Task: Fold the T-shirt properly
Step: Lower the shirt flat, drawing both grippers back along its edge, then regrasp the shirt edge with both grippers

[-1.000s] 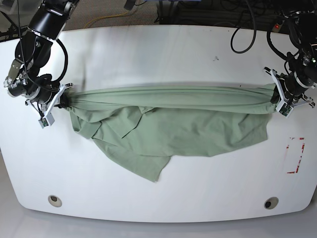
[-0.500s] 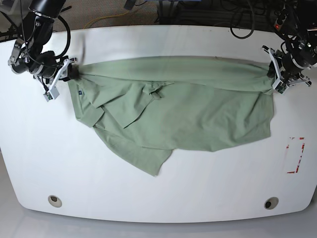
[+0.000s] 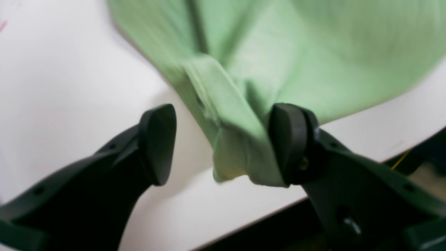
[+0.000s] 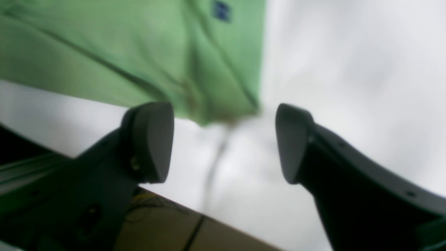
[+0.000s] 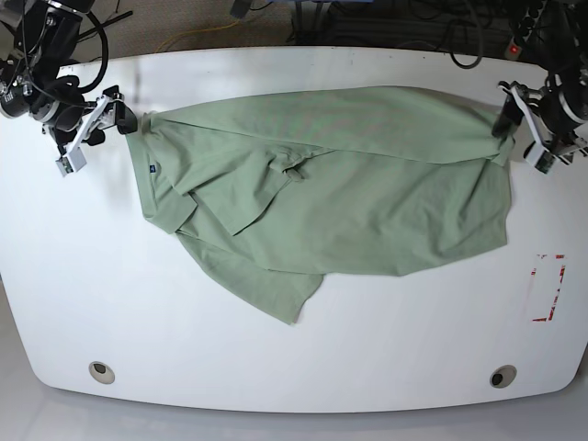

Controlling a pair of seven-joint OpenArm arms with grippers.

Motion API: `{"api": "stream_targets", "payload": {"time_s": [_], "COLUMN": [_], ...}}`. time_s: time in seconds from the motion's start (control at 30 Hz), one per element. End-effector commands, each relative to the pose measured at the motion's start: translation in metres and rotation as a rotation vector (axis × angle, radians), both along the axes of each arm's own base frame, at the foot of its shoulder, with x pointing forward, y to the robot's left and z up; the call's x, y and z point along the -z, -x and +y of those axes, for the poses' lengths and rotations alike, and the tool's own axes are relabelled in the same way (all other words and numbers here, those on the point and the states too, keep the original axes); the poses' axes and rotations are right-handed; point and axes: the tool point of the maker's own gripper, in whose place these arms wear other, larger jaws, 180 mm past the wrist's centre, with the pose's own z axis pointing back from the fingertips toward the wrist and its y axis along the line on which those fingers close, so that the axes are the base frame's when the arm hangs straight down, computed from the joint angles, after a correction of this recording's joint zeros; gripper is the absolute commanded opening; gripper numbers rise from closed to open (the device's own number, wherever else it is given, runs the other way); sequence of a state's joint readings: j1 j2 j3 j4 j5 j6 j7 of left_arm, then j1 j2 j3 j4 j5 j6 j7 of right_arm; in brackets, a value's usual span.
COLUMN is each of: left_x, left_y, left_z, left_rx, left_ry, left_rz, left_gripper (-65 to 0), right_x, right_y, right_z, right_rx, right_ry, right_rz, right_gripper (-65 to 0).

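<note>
The pale green T-shirt [image 5: 349, 184] lies spread across the white table [image 5: 294, 367], with its lower part folded and bunched toward the front left. A small dark label [image 4: 220, 10] shows near its left corner. My right gripper [image 5: 118, 119] is at the shirt's far-left corner; in its wrist view the right gripper [image 4: 223, 139] is open and the T-shirt's corner [image 4: 216, 111] lies just beyond the fingertips. My left gripper [image 5: 503, 119] is at the far-right corner. In its own view the left gripper [image 3: 223, 139] is open, and the T-shirt's hem [image 3: 237, 150] hangs between the jaws, against one finger [image 3: 289, 143].
A red-marked rectangle [image 5: 549, 288] sits on the table at the right. Two round holes [image 5: 102, 372] [image 5: 503, 376] lie near the front edge. The table's far edge [image 3: 278, 205] is close under both grippers, with cables behind it.
Both grippers have carried the stretched top edge toward the far side of the table and opened. The shirt has gone from a taut rope-like edge to lying spread flat.
</note>
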State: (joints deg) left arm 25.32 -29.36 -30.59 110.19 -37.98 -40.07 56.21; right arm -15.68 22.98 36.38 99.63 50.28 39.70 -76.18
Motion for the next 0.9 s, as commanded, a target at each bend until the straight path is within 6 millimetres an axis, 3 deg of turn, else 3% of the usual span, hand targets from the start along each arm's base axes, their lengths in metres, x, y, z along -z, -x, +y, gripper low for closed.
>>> {"api": "stream_targets", "payload": {"time_s": [0.0, 0.1, 0.23, 0.47, 0.67, 0.87], "left_x": [-0.029, -0.044, -0.046, -0.027, -0.009, 0.002], "left_y": [-0.009, -0.012, -0.011, 0.001, 0.007, 0.002], "left_z": [0.002, -0.014, -0.012, 0.004, 0.004, -0.03], "left_rx": [0.016, 0.047, 0.065, 0.036, 0.023, 0.13], "left_ry": [0.057, 0.169, 0.158, 0.1, 0.126, 0.129], "left_rz": [-0.057, -0.08, -0.055, 0.052, 0.116, 0.143], "left_gripper": [-26.7, -26.7, -26.7, -26.5, -26.5, -26.5], "right_x": [-0.015, -0.012, -0.006, -0.003, -0.002, -0.005], "right_y": [-0.008, -0.008, -0.006, 0.001, 0.001, -0.008], "right_z": [0.008, 0.017, 0.029, 0.028, 0.029, 0.032], "right_rx": [-0.027, -0.022, -0.008, -0.003, -0.001, -0.001], "right_ry": [-0.031, -0.062, -0.102, -0.105, -0.107, -0.118], "right_rz": [-0.063, -0.065, -0.065, -0.05, -0.047, -0.07], "right_gripper": [-24.4, -26.2, -27.3, -27.1, -27.1, -27.1]}}
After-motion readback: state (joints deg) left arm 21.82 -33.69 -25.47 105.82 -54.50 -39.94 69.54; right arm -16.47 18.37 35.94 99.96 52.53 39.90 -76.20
